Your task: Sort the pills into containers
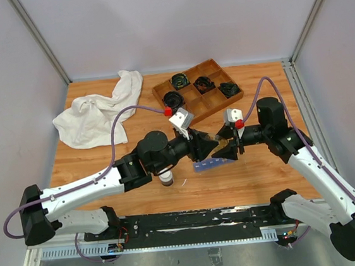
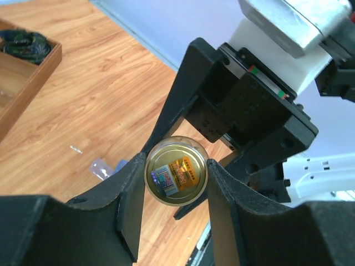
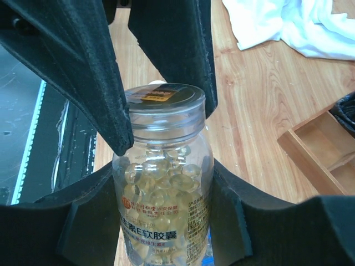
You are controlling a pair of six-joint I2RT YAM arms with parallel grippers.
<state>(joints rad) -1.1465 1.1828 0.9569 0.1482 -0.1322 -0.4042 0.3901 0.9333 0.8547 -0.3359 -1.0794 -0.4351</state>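
Wooden table [image 1: 264, 174], right pincer [image 3: 163, 185] apparently gripping bottle [image 3: 164, 119]

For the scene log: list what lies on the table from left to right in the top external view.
White cloth → small white-capped bottle → blue pill-organizer strip. The wooden tray overlaps these in the order, so it is left out.

- Left arm [image 1: 82, 194] and right arm [image 1: 323, 176]: white links, black joints.
- Purple cable [image 1: 143, 107] looping along each.
- Black wedge-shaped fingers [image 2: 125, 210]; silver wrist block [image 1: 181, 117] with red knob [image 1: 168, 111].
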